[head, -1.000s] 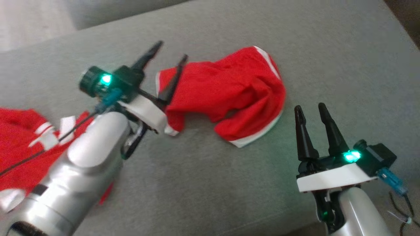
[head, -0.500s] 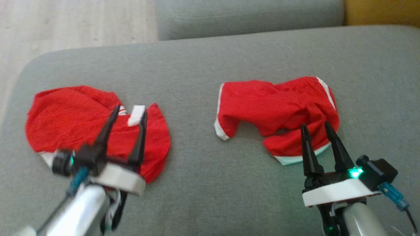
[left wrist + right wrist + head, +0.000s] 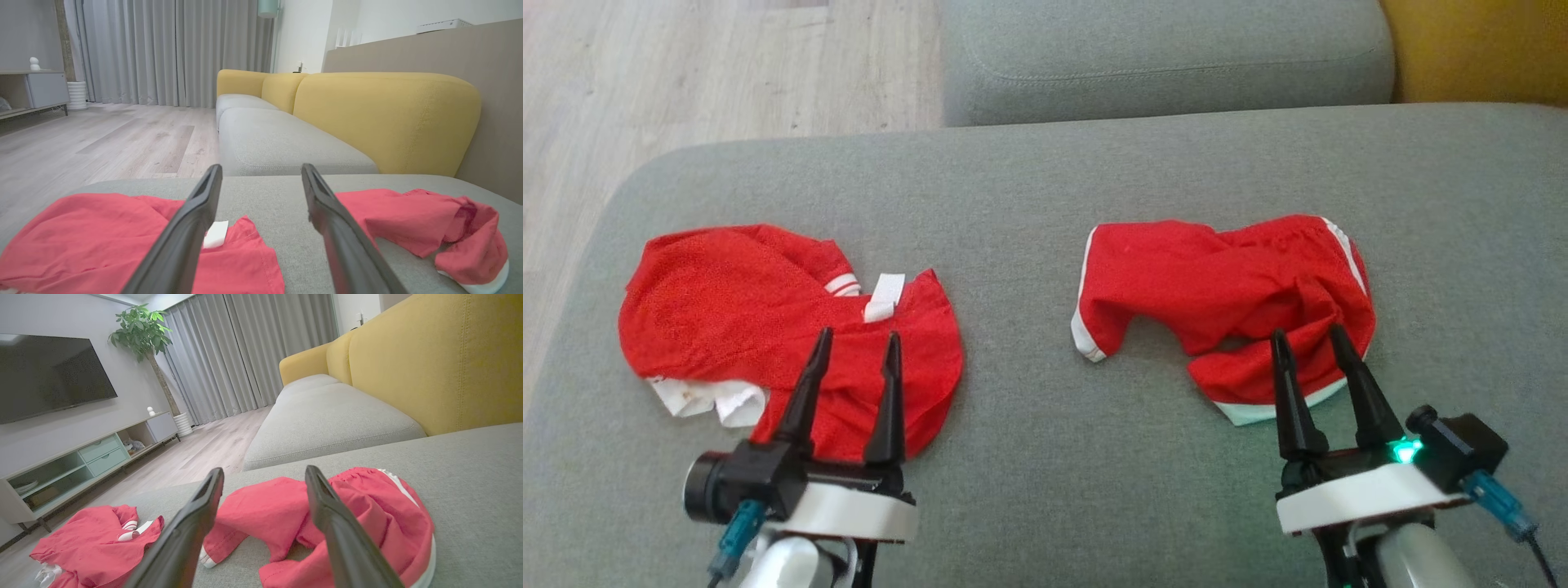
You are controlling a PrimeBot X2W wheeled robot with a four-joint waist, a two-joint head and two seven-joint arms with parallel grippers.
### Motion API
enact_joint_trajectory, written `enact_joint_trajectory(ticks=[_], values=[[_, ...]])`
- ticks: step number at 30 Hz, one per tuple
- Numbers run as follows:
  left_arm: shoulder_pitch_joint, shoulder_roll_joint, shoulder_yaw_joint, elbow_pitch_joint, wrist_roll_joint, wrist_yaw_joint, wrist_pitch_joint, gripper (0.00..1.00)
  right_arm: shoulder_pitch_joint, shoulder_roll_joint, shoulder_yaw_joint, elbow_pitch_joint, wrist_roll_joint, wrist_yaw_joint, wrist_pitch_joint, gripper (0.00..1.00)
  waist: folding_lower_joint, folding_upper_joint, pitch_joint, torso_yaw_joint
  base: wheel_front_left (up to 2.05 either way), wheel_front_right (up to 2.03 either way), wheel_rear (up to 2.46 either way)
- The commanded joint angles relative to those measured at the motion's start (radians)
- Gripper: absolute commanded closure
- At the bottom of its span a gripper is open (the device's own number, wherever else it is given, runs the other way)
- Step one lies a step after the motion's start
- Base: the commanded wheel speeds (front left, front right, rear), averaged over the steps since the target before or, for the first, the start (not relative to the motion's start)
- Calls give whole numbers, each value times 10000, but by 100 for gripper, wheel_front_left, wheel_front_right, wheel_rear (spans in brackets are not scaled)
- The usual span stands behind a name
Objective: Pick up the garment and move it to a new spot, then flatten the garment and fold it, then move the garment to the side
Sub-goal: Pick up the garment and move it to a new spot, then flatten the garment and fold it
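Pulled back from the left leg hem of the red shorts (image 3: pixel 1217 282), where it was a second ago, the left gripper (image 3: pixel 859 333) now sits well above the near left part of the grey seat cushion (image 3: pixel 1029 204), and the head camera has swung with it, so the whole cushion now shows. The shorts keep the same crumpled shape as before. They lie on the right half of the cushion, bunched and partly doubled over, white trim showing along the leg hems and down one side, nothing gripping them.

Both fingers of the left gripper stand well apart with nothing between them. Their tips point across the cushion, over the near edge of a red top (image 3: pixel 735 310) that lies rumpled on the cushion's left half, a white label (image 3: pixel 884 296) turned up on it and white fabric poking out at its near left corner.

At the near right part of the cushion is the right gripper (image 3: pixel 1307 331), its fingers likewise spread and empty, the tips over the near hem of the shorts; whether they touch the cloth cannot be told.

Beyond the cushion's far edge lies a second grey seat (image 3: pixel 1160 57), with a yellow backrest (image 3: pixel 1478 49) off the far right corner and pale wood floor (image 3: pixel 686 73) off the far left.
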Motion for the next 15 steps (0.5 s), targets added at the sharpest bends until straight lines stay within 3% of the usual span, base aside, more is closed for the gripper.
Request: enact_joint_trajectory(ticks=[1, 15], values=[[-267, -36, 600, -236, 193, -145, -79, 0, -237, -31, 275, -313, -28, -7, -109, 0, 1, 0, -35, -42, 0, 0, 0], [-122, -680, 1103, 285, 933, -1005, -79, 0, -313, -31, 201, -368, -45, -7, -109, 0, 1, 0, 125, 3, 0, 0, 0]])
